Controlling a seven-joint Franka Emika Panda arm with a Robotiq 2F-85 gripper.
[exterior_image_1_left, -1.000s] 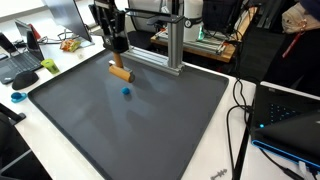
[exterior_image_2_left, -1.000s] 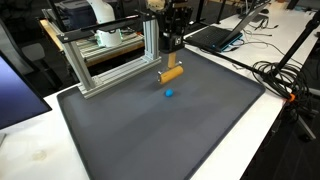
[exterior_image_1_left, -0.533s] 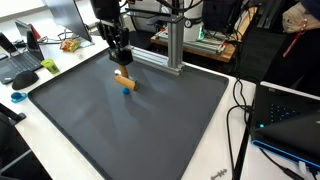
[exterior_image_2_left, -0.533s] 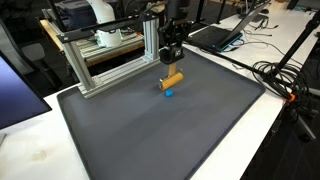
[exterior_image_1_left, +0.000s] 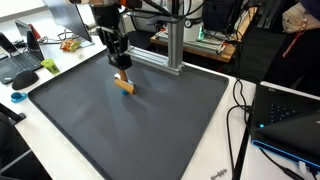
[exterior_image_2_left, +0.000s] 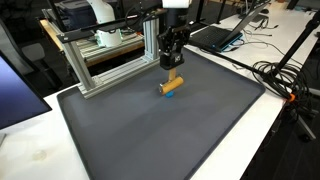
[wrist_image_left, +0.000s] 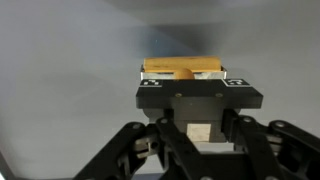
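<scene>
Watching here: end effector (exterior_image_1_left: 122, 77) is clamped on the wooden roller (exterior_image_1_left: 123, 86) just beneath it; I'd keep it level and lower slowly toward the table (exterior_image_1_left: 150, 130).

— What is shown around the work surface?
— A wide dark grey rubber mat (exterior_image_1_left: 130, 135) is laid over a white table (exterior_image_1_left: 215, 150). A silver aluminium-profile frame (exterior_image_2_left: 150, 42) is stood along the mat's far edge.
— And beyond the table?
— In an exterior view, an open black laptop (exterior_image_2_left: 215, 35) is set on a neighbouring desk, and tangled black cables (exterior_image_2_left: 275, 75) are draped beside the mat. A small green cup is set on the white table beside the mat. The room is evenly lit.
</scene>
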